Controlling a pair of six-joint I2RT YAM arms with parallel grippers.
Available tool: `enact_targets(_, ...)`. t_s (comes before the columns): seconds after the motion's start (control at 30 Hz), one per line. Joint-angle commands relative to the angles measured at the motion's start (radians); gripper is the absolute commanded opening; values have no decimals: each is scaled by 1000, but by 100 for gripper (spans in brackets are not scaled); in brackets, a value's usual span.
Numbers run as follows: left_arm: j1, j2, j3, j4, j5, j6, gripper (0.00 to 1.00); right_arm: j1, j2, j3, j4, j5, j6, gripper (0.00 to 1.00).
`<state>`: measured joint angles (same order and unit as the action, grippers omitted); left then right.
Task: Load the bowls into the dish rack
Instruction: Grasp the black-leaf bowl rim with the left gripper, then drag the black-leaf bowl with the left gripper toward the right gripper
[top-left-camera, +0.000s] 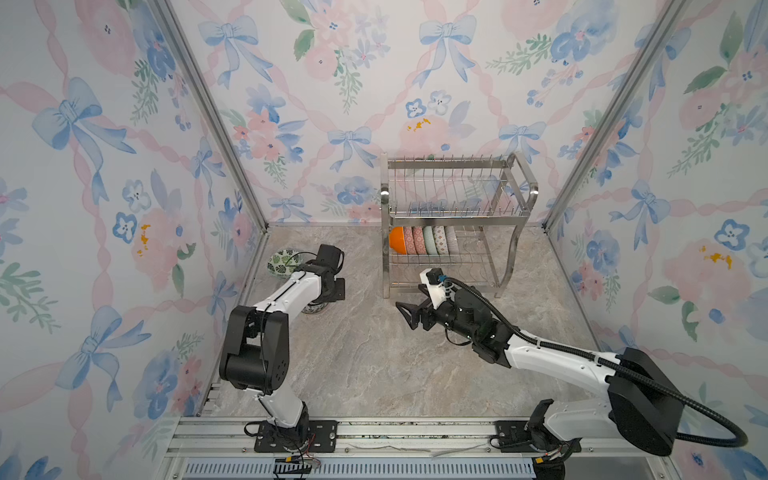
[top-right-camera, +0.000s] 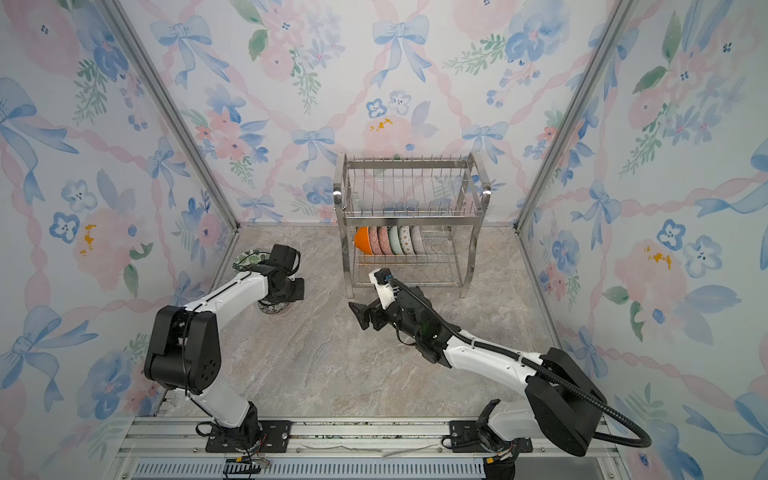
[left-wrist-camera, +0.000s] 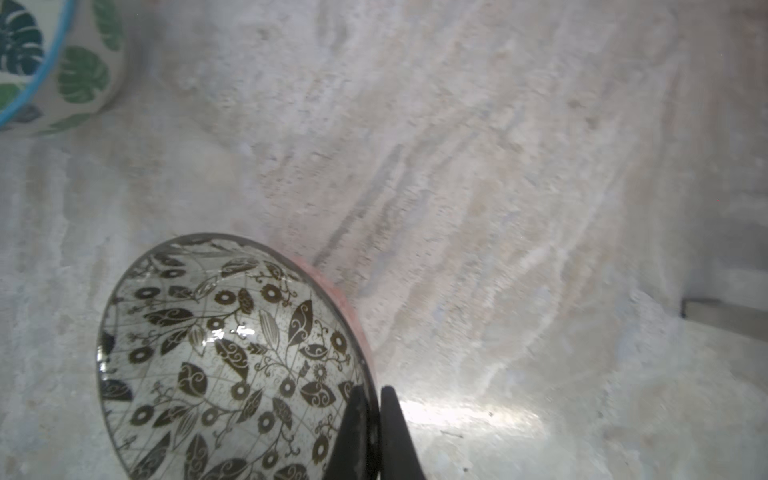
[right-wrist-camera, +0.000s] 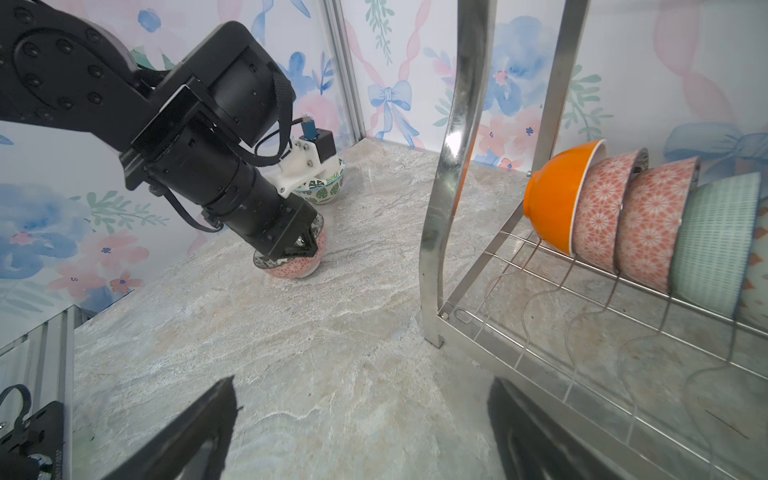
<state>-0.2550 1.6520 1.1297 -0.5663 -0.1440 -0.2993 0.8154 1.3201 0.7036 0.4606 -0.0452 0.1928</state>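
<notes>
1. Grip: the left tool (left-wrist-camera: 376, 392) was clamped shut on the rim of the dark-leaf bowl (left-wrist-camera: 228, 365), one finger inside and one outside. Only the left wrist view showed that pinch. In both top views the left arm (top-left-camera: 291, 291) covered it, leaving just an edge of the bowl visible.
2. The right wrist view added the bowl's pink outside. It showed the bowl tilted in the left tool's grip, well to the left of the dish rack (right-wrist-camera: 453, 166).
3. Other side: the right tool (right-wrist-camera: 361, 384) was spread wide and held nothing, raised and near the rack's front-left leg.
4. The green-leaf bowl (top-left-camera: 282, 262) stood upright on the surface, left of the rack and farther from it than the dark-leaf bowl.
5. The rack's lower tier held a nested row of bowls on edge, with the orange bowl (right-wrist-camera: 552, 199) at the left end. The right wrist view gave orange, two pink, one green, and a fifth cut off by the frame edge. The top views showed the whole row, but the exact count there was unclear.
6. Counts: one rack with two tiers, one bowl on the surface, one in the left tool, at least five in the rack, two tools.
</notes>
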Motion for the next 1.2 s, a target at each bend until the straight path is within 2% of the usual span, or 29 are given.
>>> enact_targets(0.0, -80, -60, -45, -85, -8, -46, 0, -34, -68, -48, -41, -10, -12, 96)
enact_targets(0.23, -281, -75, 12, -101, 26, -129, 0, -134, -222, -134, -151, 54, -2, 97)
enact_targets(0.33, -377, -26, 60, -101, 46, -173, 0, -182, -294, -175, -195, 122, 11, 96)
enact_targets(0.5, -524, 103, 158, -99, 60, -217, 0, -286, -429, -244, -231, 107, 44, 96)
enact_targets(0.6, -564, 181, 229, -100, 75, -229, 0, -319, -482, -269, -240, 103, 58, 96)
enact_targets(0.77, -602, 273, 334, -99, 93, -230, 0, -325, -468, -231, -312, 95, 59, 96)
enact_targets(0.87, -612, 293, 363, -99, 99, -229, 11, -324, -455, -220, -329, 88, 65, 97)
enact_targets(1.17, -612, 273, 369, -99, 89, -224, 30, -325, -408, -196, -362, 94, 78, 96)
